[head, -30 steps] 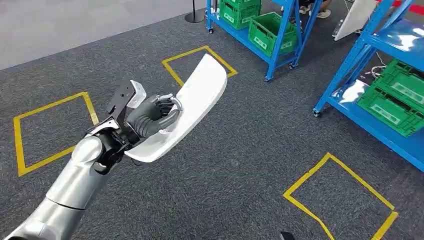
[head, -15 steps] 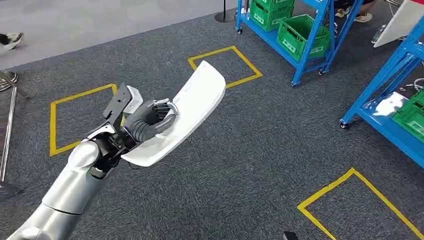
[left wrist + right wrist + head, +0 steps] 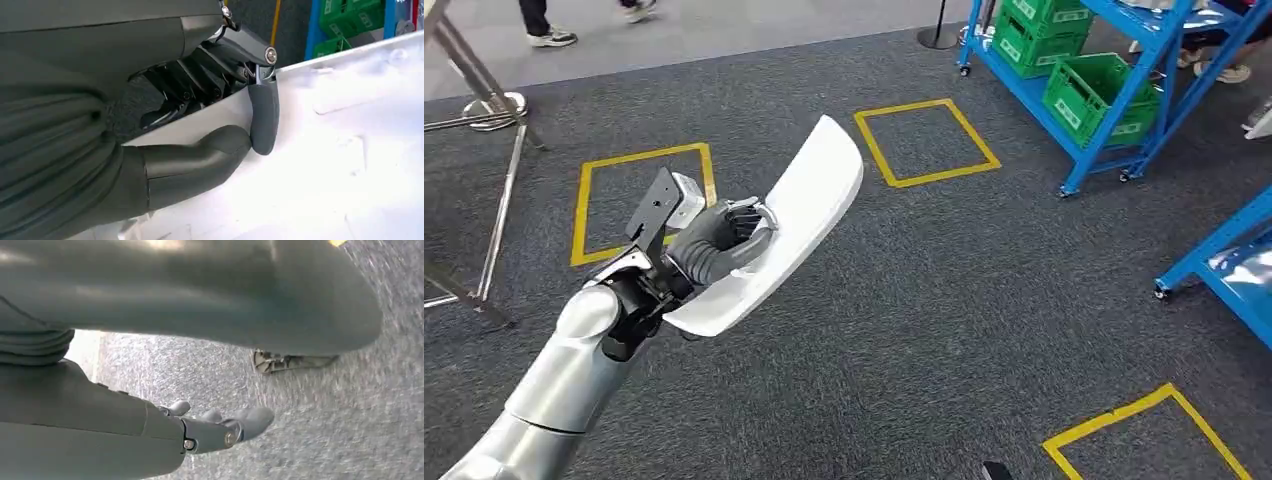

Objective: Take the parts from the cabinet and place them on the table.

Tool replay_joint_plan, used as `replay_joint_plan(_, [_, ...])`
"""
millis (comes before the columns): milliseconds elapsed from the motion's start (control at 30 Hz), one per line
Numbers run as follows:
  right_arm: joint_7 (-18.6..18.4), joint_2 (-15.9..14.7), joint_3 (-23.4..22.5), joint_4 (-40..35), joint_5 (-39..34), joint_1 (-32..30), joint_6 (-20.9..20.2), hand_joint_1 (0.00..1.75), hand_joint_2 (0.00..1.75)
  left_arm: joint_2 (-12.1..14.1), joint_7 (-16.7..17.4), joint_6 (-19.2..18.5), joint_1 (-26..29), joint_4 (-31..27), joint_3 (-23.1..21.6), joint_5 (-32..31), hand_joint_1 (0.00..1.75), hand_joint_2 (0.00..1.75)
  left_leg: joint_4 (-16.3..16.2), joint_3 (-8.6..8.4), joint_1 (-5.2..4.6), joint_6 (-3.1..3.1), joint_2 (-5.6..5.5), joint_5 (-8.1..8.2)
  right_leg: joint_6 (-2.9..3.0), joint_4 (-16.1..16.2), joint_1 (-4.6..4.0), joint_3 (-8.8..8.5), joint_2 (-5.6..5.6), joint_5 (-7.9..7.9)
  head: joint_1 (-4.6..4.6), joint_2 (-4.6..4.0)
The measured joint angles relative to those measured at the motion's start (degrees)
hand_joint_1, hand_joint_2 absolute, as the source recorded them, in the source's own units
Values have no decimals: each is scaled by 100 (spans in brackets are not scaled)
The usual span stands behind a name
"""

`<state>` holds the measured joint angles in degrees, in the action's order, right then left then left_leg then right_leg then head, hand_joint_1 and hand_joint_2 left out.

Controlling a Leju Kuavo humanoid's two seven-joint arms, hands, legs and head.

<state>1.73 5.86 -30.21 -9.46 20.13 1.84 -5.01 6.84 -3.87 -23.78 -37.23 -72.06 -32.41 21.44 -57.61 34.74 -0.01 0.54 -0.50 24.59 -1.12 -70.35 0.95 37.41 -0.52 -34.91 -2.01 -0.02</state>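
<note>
My left hand point(image 3: 719, 240) grips a long, curved white plastic part point(image 3: 794, 215) by its edge and holds it up over the carpet, in the middle left of the head view. In the left wrist view the grey thumb point(image 3: 262, 117) presses on the white part point(image 3: 350, 150), with the dark fingers point(image 3: 200, 82) curled behind its rim. My right hand point(image 3: 220, 430) hangs low over the grey carpet, fingers loosely out and holding nothing.
Blue shelving point(image 3: 1114, 95) with green crates point(image 3: 1099, 90) stands at the back right, and another blue rack point(image 3: 1224, 265) is at the right edge. Yellow tape squares point(image 3: 929, 140) mark the carpet. A metal stand point(image 3: 484, 120) is at the far left, with a person's feet point(image 3: 549, 38) behind it.
The camera has turned left: the shelves and tape squares slid to the right and a metal stand came into view. My left hand still holds the white part the same way.
</note>
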Motion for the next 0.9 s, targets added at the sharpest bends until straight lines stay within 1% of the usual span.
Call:
replay_joint_plan(33, [-2, 0, 0, 0, 0, -12, 6, 0, 0, -2, 0, 0, 18, 0, -2, 0, 175, 175, -9, 4, -6, 3, -70, 2, -4, -433, -6, 232, 15, -134, 0, 0])
replay_joint_plan(67, [-11, -2, 0, 0, 0, -21, 7, 0, 0, -2, 5, 0, 35, 0, -4, 0, 175, 175, -21, 8, -8, 4, -131, 4, -2, -640, -13, 362, 20, -133, 2, 0])
replay_joint_plan(100, [-15, -2, 0, 0, 0, -28, 9, 0, 0, -2, 11, 0, 46, 2, -4, -2, 175, 175, -33, 9, -7, 3, -204, 5, 9, -560, -13, 362, 24, -4, 2, 0])
replay_joint_plan(133, [-13, -4, 0, 0, 0, -30, 9, 0, 0, -2, 9, 2, 51, 0, -4, -2, 175, 175, -47, 11, -4, 1, -271, 6, 23, -243, -9, 240, 35, 217, 2, 0])
replay_joint_plan(167, [-13, -7, 0, 0, 0, -27, 9, 0, 0, -7, 9, 2, 51, -2, -4, -2, 175, 175, -64, 11, 0, -8, -330, 11, 37, 245, -7, 20, 66, 483, 4, 0])
replay_joint_plan(200, [-13, -7, 0, 0, 0, -23, 9, 0, 0, -11, 9, 2, 49, -17, -4, -2, 175, 175, -81, 12, 5, -25, -390, 19, 53, 768, 2, -234, 165, 716, 7, 0])
replay_joint_plan(233, [-13, -9, 0, 0, 0, -10, 9, 0, 0, -22, 7, 4, 49, -22, -4, -2, 175, 175, -107, 29, 2, -59, -437, 24, 60, 1051, 21, -356, 398, 669, 2, 0])
replay_joint_plan(267, [-13, -7, 0, 0, 0, -6, 9, 0, 0, -24, 11, 9, 47, -22, -4, -2, 175, 175, -119, 49, -15, -107, -498, 29, 92, 1086, -24, -354, 343, 702, 9, 0])
replay_joint_plan(300, [-13, -7, 0, 0, 0, -1, 9, 0, 0, -26, 9, 20, 48, -28, -2, -2, 175, 175, -95, 62, -5, -140, -520, 12, 117, 1079, -19, -351, 289, 705, 7, 0])
replay_joint_plan(333, [-15, -9, 0, 0, 0, -4, 9, 0, 0, -24, 7, 20, 51, -31, -2, -2, 175, 175, -62, 58, 11, -176, -565, -9, 153, 1079, -47, -354, 258, 710, 11, 0])
replay_joint_plan(367, [-15, -7, 0, 0, 0, -1, 9, 0, 0, -24, 9, 20, 51, -31, -2, -2, 175, 175, -38, 71, 11, -218, -605, -28, 196, 1093, -39, -395, 214, 731, 13, 0])
replay_joint_plan(400, [-13, 0, 0, 0, 0, 5, 9, 0, 0, 0, 7, 22, 56, -31, 6, -2, 175, 175, -75, 103, 2, -242, -594, -17, 256, 1157, 4, -402, 133, 776, 9, 0])
replay_joint_plan(433, [-11, -4, 0, 0, 0, 8, 9, 0, 0, 9, 7, 24, 48, -35, 11, -2, 175, 175, -254, 180, -21, -246, -318, 117, 300, 1171, -7, -409, 99, 785, -8, 0])
replay_joint_plan(467, [-7, -7, -2, 0, 0, 4, 9, 0, 0, 9, 4, 24, 42, -35, 11, -2, 175, 175, -625, 358, -17, -264, -135, 345, 319, 1172, -16, -408, 50, 785, -28, 0])
replay_joint_plan(500, [-11, -7, -2, 0, 0, -8, 9, 0, 0, 9, 7, 26, 51, -35, 11, -2, 175, 175, -1088, 572, -5, -282, -45, 577, 330, 1172, -32, -406, -5, 778, -22, 0])
replay_joint_plan(533, [-13, -7, -2, 0, 0, -22, 9, 0, 0, 7, 9, 26, 72, -33, 11, -2, 175, 175, -1540, 785, 6, -297, -13, 764, 338, 1171, -42, -404, -69, 772, -24, 0])
replay_joint_plan(567, [-15, -7, -2, 0, 0, -27, 9, 0, 0, 7, 9, 26, 94, -33, 11, -2, 175, 175, -1853, 930, 14, -305, -4, 848, 342, 1169, -49, -402, -127, 769, -24, 0])
replay_joint_plan(600, [-17, -7, -2, 0, 0, -26, 9, 0, 0, 7, 11, 26, 114, -33, 11, -13, 175, 175, -1873, 935, 20, -305, 2, 785, 342, 1167, -52, -403, -182, 768, -24, 0])
replay_joint_plan(633, [-15, -7, -2, 0, 0, -21, 9, 0, 0, 9, 13, 24, 118, -31, 11, -33, 175, 175, -1629, 805, 20, -300, 16, 622, 337, 1164, -54, -405, -232, 763, -26, 0])
replay_joint_plan(667, [-15, -7, -2, 0, 0, -19, 9, 0, 0, 13, 15, 26, 115, -33, 11, -37, 175, 175, -1162, 545, 19, -289, 41, 383, 332, 1157, -55, -410, -282, 754, -26, 0])
replay_joint_plan(700, [-15, -7, -2, 0, 0, -17, 9, 0, 0, 13, 15, 28, 107, -37, 13, -39, 175, 175, -532, 199, 13, -264, 135, 132, 312, 1150, -55, -427, -341, 738, -24, 0])
replay_joint_plan(733, [-13, -7, -2, 0, 0, -16, 9, 0, 0, 11, 15, 28, 106, -50, 15, -44, 175, 175, -69, -30, -13, -232, 369, 115, 290, 1143, -67, -442, -387, 720, -24, 0])
replay_joint_plan(767, [-4, -7, -2, 0, 2, -13, 9, 0, 0, 9, 20, 31, 107, -70, 15, -50, 175, 175, -54, -88, -51, -189, 333, 110, 250, 1132, -93, -431, -422, 696, -15, 0])
replay_joint_plan(833, [0, -7, -2, 0, 26, -9, 4, 0, 0, 15, 28, 33, 111, -90, 31, -61, 175, 175, -61, -42, -64, -134, 225, 101, 198, 1147, -83, -454, -498, 700, -15, 0])
replay_joint_plan(867, [0, -5, -2, 0, 28, -7, -6, 0, 0, 37, 29, 33, 116, -92, 39, -68, 175, 175, -56, -35, -78, -106, 172, 99, 170, 1163, -63, -470, -547, 699, -17, 0])
replay_joint_plan(900, [2, -7, -2, 0, 28, 5, -13, 0, 0, 55, 29, 33, 116, -109, 48, -68, 175, 175, 1, -72, -50, -57, 122, 61, 124, 1147, -78, -482, -561, 671, -17, 0])
